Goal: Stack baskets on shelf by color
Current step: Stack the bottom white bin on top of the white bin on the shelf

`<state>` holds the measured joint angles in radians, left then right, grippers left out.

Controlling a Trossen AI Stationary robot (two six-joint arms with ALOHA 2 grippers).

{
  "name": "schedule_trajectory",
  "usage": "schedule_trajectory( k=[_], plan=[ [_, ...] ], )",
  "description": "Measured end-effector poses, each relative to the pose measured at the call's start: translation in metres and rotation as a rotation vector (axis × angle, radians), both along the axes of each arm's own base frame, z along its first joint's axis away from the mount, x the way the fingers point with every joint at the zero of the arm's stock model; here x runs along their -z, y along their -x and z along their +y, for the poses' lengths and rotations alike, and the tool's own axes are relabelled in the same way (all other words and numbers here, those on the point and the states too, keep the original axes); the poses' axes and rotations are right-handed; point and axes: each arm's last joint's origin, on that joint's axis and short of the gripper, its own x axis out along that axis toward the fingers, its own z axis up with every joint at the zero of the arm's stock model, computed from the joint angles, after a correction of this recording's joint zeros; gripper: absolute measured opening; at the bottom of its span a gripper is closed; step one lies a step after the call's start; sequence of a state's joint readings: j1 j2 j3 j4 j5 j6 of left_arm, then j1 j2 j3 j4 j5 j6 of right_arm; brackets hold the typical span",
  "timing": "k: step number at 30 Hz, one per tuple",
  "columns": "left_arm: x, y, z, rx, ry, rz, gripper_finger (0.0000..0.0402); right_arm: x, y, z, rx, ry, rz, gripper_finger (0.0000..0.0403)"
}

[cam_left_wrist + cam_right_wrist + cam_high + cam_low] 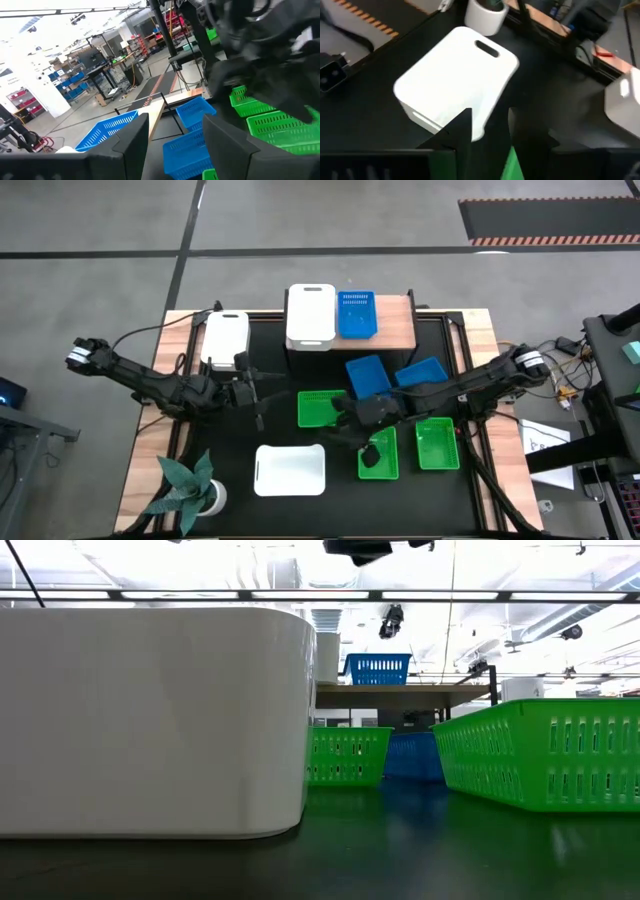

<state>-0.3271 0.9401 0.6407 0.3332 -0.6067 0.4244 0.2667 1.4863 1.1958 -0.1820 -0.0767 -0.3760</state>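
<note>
The light-wood shelf (pixel 396 322) at the far side carries a white basket (pixel 311 315) and a blue basket (pixel 357 313). On the black table lie another white basket (pixel 226 337), two blue baskets (pixel 368 375) (pixel 420 372), three green baskets (pixel 322 408) (pixel 378 465) (pixel 438 443) and an upturned white basket (pixel 290 470). My right gripper (pixel 372 450) (pixel 490 117) is open and hovers over the middle green basket; a green strip (pixel 509 160) shows between its fingers. My left gripper (pixel 262 395) (pixel 175 135) is open, left of the green baskets, and faces the blue ones (pixel 187 147).
A potted plant (pixel 190 485) stands at the table's near left corner. In the low view the upturned white basket (pixel 150 720) fills the left half and a green basket (pixel 540 755) the right. Cables run along both table sides. Bare black tabletop (pixel 230 440) lies at near left.
</note>
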Motion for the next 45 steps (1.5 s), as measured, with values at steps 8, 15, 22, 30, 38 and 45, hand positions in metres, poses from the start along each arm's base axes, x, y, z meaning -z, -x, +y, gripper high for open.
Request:
schedule_trajectory(
  k=[8, 15, 22, 30, 38, 45],
  plan=[
    [0.000, 0.000, 0.000, 0.000, 0.001, -0.001, 0.0170, 0.011, -0.021, 0.026, -0.154, 0.158, 0.101, 0.0211],
    [0.000, 0.000, 0.000, 0.000, 0.002, -0.001, 0.0170, 0.024, -0.042, 0.034, -0.284, 0.243, 0.232, 0.0223],
    [0.000, 0.000, 0.000, 0.000, 0.001, 0.000, 0.0170, 0.041, -0.062, 0.040, -0.422, 0.312, 0.276, 0.0223],
    [0.001, 0.000, 0.000, 0.001, 0.001, 0.002, 0.0170, 0.060, -0.081, 0.038, -0.559, 0.260, 0.310, 0.0219],
    [0.001, 0.000, 0.000, 0.002, -0.001, 0.004, 0.0170, 0.086, -0.099, 0.026, -0.635, 0.111, 0.379, 0.0219],
    [0.001, 0.000, 0.000, 0.001, -0.001, 0.004, 0.0170, 0.096, -0.103, 0.023, -0.694, 0.031, 0.377, 0.0217]
  ],
)
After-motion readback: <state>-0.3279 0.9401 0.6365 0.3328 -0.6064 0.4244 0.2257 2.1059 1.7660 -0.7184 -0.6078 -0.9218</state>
